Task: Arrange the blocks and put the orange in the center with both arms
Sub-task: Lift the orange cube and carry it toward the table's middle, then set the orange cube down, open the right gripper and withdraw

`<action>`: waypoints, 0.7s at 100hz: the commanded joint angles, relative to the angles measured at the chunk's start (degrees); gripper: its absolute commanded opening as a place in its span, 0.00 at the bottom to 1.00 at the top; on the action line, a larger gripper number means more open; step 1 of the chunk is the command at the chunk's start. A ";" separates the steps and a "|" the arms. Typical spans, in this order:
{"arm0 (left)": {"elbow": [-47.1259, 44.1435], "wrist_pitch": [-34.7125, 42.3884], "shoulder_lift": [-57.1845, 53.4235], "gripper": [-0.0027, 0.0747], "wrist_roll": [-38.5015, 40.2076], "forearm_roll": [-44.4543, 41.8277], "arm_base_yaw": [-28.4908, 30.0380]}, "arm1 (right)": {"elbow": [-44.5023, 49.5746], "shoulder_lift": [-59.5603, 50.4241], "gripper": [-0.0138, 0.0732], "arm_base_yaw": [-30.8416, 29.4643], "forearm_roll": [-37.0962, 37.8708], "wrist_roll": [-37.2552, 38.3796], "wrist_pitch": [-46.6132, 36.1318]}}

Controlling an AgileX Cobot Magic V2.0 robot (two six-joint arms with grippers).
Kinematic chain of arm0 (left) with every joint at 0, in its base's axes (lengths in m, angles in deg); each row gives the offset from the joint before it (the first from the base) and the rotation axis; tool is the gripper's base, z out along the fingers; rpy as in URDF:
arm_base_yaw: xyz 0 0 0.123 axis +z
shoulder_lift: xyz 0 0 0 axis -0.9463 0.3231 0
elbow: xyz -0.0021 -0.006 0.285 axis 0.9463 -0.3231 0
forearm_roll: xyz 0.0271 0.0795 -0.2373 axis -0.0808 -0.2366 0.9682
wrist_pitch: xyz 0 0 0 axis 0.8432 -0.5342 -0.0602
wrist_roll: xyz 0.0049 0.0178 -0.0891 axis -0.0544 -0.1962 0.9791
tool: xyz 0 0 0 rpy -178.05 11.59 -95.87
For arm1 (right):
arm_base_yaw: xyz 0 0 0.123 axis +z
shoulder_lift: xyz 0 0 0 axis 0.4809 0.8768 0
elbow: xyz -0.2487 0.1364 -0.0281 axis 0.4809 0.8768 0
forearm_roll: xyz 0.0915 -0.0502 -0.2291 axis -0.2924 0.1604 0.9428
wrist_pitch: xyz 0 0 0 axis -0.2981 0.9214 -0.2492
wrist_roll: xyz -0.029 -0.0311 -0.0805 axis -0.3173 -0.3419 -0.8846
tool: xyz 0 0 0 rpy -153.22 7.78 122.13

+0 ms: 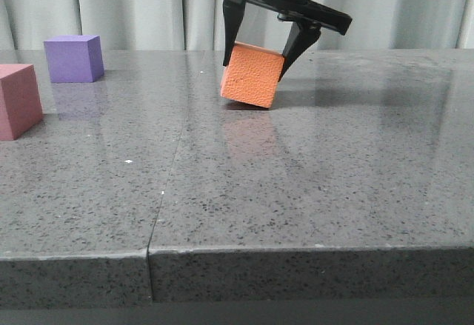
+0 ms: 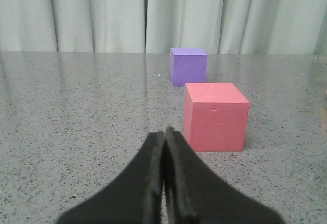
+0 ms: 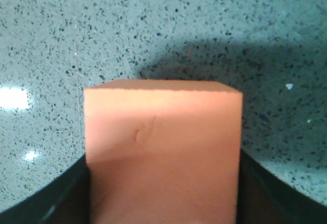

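Black fingers (image 1: pixel 231 32) of the right gripper (image 1: pixel 263 44) come down from above and clamp the orange cube (image 1: pixel 252 75) on two opposite sides. That cube sits tilted, its lower right corner at or just above the grey speckled tabletop (image 1: pixel 311 177); whether it touches cannot be told. From the right wrist view the orange cube (image 3: pixel 162 152) fills the space between the dark fingers (image 3: pixel 265 193), and a small curved mark shows on its upper face.

Taking the orange cube as the landmark: the purple cube (image 1: pixel 73 58) stands well apart to its left, toward the back edge of the table by the pale curtain (image 1: pixel 133 7). The pink-red cube (image 1: pixel 18 101) stands farther left and nearer the camera, cut off by the picture edge. A wide bare stretch of stone lies between the orange cube and the table's front edge (image 1: pixel 296 255), and another to its right. A thin seam (image 1: pixel 174 173) runs through the tabletop from front to back, just left of the orange cube.

From the left wrist view, the left gripper (image 2: pixel 164 147) has its fingers pressed together, holding nothing, just short of the pink-red cube (image 2: pixel 214 117), with the purple cube (image 2: pixel 188 66) behind it. No writing or labels can be read on anything.
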 commanded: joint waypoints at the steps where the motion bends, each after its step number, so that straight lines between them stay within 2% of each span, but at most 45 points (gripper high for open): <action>1: -2.40 4.71 -1.77 0.01 -0.02 0.06 -0.22 | -1.80 -3.38 0.77 -0.14 -0.76 -0.17 -1.33; 15: -2.40 4.71 -1.77 0.01 -0.02 0.06 -0.22 | -1.80 -3.38 0.90 -0.14 -0.83 -0.17 -1.33; 70: -2.40 4.71 -1.77 0.01 -0.02 0.06 -0.22 | -1.87 -6.86 0.90 -0.07 -2.30 -1.40 1.53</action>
